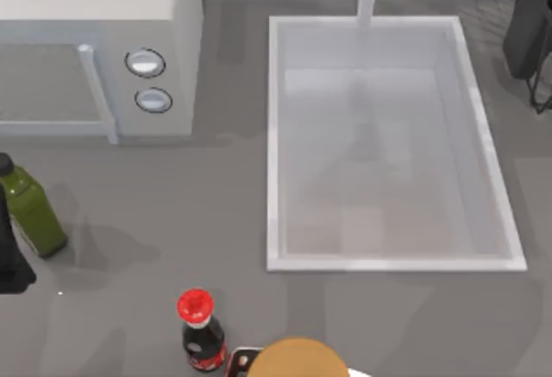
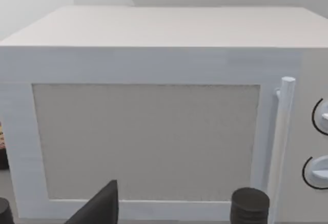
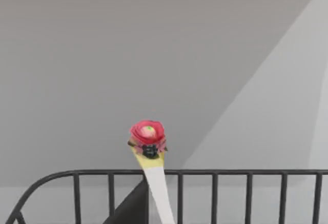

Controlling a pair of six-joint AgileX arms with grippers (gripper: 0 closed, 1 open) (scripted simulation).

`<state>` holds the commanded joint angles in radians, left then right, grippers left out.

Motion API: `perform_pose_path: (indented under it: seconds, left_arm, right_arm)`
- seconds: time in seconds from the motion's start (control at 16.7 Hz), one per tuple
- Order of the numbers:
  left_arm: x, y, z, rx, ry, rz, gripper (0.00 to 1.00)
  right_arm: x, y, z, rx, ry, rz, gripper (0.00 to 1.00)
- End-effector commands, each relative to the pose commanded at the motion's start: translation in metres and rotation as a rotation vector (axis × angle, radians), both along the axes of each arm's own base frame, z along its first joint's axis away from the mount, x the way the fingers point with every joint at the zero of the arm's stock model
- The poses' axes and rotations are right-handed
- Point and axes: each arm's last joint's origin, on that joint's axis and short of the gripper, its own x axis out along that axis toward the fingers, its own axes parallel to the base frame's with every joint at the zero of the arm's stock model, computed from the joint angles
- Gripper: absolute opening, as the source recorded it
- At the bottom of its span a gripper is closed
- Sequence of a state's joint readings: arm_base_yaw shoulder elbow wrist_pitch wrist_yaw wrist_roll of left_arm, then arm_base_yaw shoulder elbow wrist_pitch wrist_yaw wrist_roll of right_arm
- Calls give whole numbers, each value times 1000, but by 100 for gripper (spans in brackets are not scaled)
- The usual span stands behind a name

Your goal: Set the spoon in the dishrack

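Observation:
The spoon (image 3: 148,134) stands upright in the right wrist view, its red-pink round end on top, a yellowish neck and a white handle below. My right gripper (image 3: 147,217) is shut on the lower handle, with one dark finger (image 3: 132,207) beside it. Just behind the handle runs the black wire rail of the dishrack (image 3: 215,173). From above, the dishrack (image 1: 528,23) is a dark panel with thin wires at the far right back corner. My left arm (image 1: 10,256) is parked at the table's left edge.
A large white sink basin (image 1: 280,135) takes the middle right. The white microwave (image 1: 95,49) stands at the back left. A green bottle (image 1: 33,213) stands by the left arm, and a red-capped sauce bottle (image 1: 200,334) and a tan round item (image 1: 297,360) sit at the front.

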<state>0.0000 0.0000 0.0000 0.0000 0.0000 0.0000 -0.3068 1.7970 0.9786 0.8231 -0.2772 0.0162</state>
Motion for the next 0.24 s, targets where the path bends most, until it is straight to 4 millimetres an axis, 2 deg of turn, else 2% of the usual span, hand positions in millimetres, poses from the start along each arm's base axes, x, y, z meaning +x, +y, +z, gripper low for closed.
perform_pose_path:
  seconds: [0.24]
  left_arm:
    - [0, 0, 0, 0, 0, 0, 100]
  right_arm:
    - [0, 0, 0, 0, 0, 0, 100]
